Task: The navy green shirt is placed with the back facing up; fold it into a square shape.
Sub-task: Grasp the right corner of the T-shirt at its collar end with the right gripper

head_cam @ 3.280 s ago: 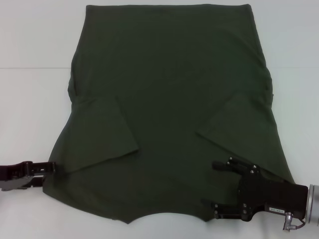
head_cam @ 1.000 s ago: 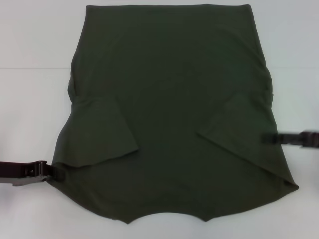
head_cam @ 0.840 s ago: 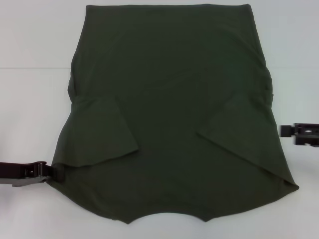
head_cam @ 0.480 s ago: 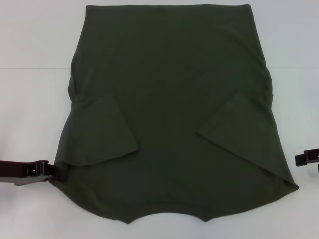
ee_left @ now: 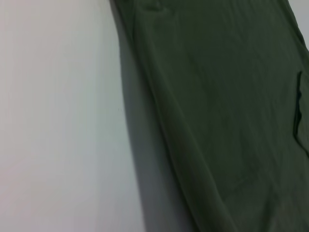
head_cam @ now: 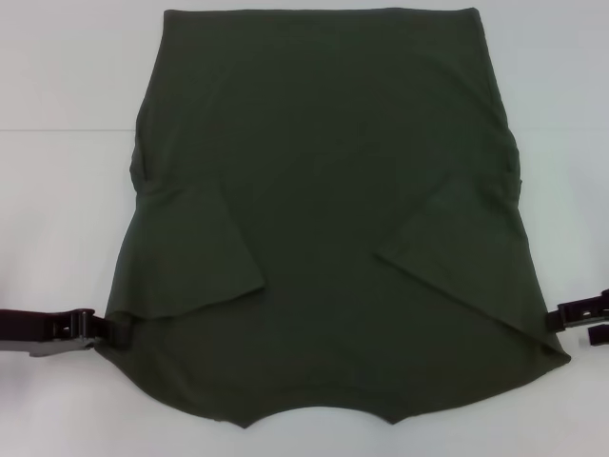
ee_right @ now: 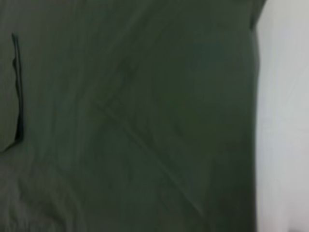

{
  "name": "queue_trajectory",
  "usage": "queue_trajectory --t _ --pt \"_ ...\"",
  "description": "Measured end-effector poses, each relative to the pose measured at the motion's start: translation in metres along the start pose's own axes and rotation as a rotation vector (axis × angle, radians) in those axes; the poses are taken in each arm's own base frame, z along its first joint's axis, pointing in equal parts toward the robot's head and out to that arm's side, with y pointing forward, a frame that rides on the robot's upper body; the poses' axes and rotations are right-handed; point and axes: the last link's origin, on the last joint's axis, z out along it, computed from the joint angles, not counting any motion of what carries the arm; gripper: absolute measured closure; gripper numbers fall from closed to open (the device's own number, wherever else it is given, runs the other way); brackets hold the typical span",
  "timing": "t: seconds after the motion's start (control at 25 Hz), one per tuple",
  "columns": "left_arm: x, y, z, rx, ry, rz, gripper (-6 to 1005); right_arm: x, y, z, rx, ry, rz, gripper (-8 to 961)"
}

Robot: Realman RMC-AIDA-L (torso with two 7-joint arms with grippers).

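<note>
The plain dark olive-green cloth T-shirt [head_cam: 328, 209] lies flat on the white table [head_cam: 57, 190], sleeves folded inward. The left gripper [head_cam: 103, 328] pinches its near-left shoulder; the right gripper [head_cam: 579, 322], fingers spread, sits beside the near-right shoulder. Pinch both layers, then lift evenly

Left gripper [head_cam: 107, 328] low left, seemingly clamped; right gripper [head_cam: 561, 324] low right
</note>
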Motion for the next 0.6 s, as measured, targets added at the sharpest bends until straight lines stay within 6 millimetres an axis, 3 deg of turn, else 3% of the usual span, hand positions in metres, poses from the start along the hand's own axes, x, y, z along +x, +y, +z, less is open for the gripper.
queue_trajectory --t 0.6 --pt "-0.005 -0.002 0.001 -0.004 0.0 -0.015 953 -0.001 0.013 0.027 -0.005 0.043 -0.058 9"
